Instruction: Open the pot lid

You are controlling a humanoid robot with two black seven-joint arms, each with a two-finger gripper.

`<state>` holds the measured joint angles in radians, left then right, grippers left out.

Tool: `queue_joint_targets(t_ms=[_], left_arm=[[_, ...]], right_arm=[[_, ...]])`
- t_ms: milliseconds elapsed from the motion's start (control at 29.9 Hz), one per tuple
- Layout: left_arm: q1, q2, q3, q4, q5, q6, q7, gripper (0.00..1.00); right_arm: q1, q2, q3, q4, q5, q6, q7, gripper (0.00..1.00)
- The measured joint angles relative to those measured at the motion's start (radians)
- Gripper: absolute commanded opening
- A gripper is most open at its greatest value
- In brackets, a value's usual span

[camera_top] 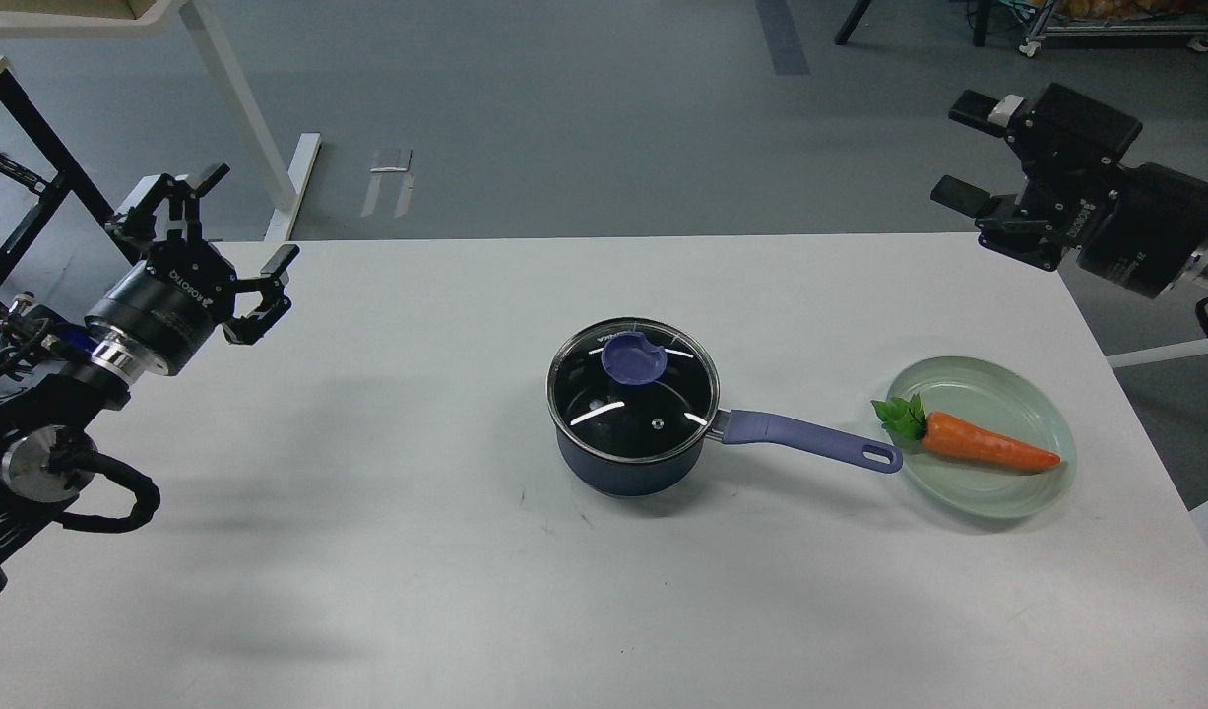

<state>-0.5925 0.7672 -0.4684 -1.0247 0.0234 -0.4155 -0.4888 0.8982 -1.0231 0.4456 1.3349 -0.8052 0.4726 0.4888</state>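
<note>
resting near the middle of our white desk (367,551) is the dark blue saucepan (623,463), its round glass lid (631,390) seated flat on the rim, with a purple knob (631,357) at the far side of the glass. the saucepan's long purple handle (810,440) points to our right, its tip just beside the pale green round plate (1017,497), where an orange toy carrot with green leaves (978,441) lies. our left gripper (244,222) hangs over the far left corner of the desk, well apart from the saucepan, its black fingers (269,264) spread wide with nothing between them. our right gripper (968,148) is raised beyond the far right corner of the desk, likewise well away from the lid, its two fingers parted and empty.
</note>
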Motion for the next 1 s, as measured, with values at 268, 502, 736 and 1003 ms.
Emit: queue_joint_targets(t_ms=[268, 502, 736, 1003], left_arm=[[-0.031, 0.011, 0.000, -0.008, 0.024, -0.003, 0.000, 0.99], [-0.032, 0.008, 0.001, -0.012, 0.026, -0.002, 0.000, 0.99], [-0.032, 0.008, 0.001, -0.039, 0.026, 0.004, 0.000, 0.99], [-0.032, 0.014, -0.001, -0.065, 0.028, 0.016, 0.000, 0.99]], right_arm=[[0.235, -0.009, -0.267, 0.121, -0.497, -0.002, 0.000, 1.00], [0.431, 0.097, -0.564, 0.116, -0.761, -0.110, 0.000, 1.00], [0.467, 0.206, -0.692, 0.062, -0.891, -0.178, 0.000, 0.99], [0.450, 0.291, -0.763, -0.004, -0.912, -0.229, 0.000, 0.97]])
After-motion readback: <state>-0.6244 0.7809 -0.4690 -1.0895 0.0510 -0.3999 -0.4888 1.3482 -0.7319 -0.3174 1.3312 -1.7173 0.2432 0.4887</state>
